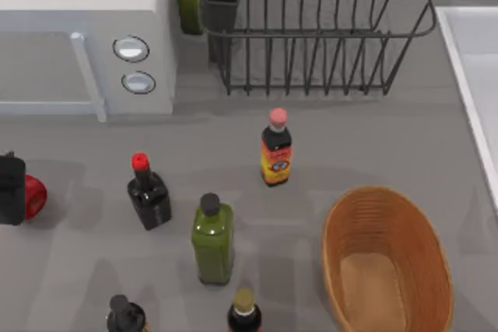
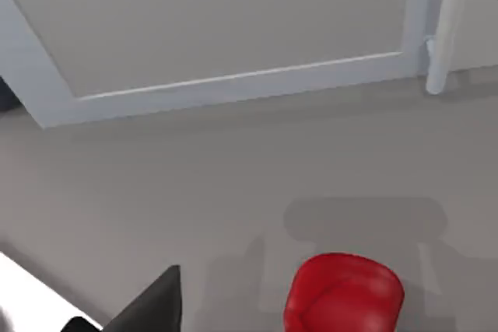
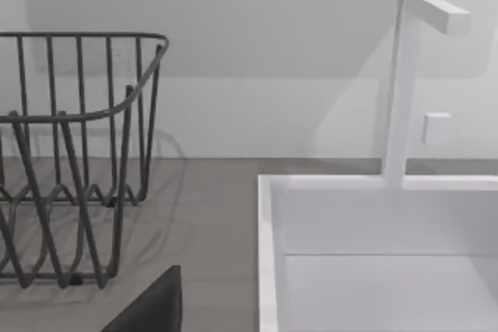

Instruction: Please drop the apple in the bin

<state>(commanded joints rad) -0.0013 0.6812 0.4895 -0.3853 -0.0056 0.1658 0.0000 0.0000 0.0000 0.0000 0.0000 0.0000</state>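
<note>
The apple [image 1: 34,196] is seen at the far left edge of the table [image 1: 389,153], resting on the grey surface, with the left gripper [image 1: 11,190] as a dark block directly against its left side, partly covering it. The left jaws are not clenched on the fruit. In the left wrist view the apple [image 2: 344,293] lies on the table in front of the closed door of the microwave [image 2: 233,29], with one dark fingertip [image 2: 152,305] seen beside it and apart from it. The bin [image 1: 387,262] stands at the near right of the table, well apart from the apple, its lighter flat bottom bare. Between the two stand several bottles: a dark bottle with a red cap [image 1: 148,192], a green bottle [image 1: 212,239], and a sauce bottle with a pink cap [image 1: 275,149] farther back. The microwave [image 1: 85,36] sits at the far left, and the black wire dish rack [image 1: 311,29] at the far middle. In the right wrist view the dish rack [image 3: 70,153] and a white sink with its tap [image 3: 389,231] are seen; the state of the right jaws cannot be told.
</note>
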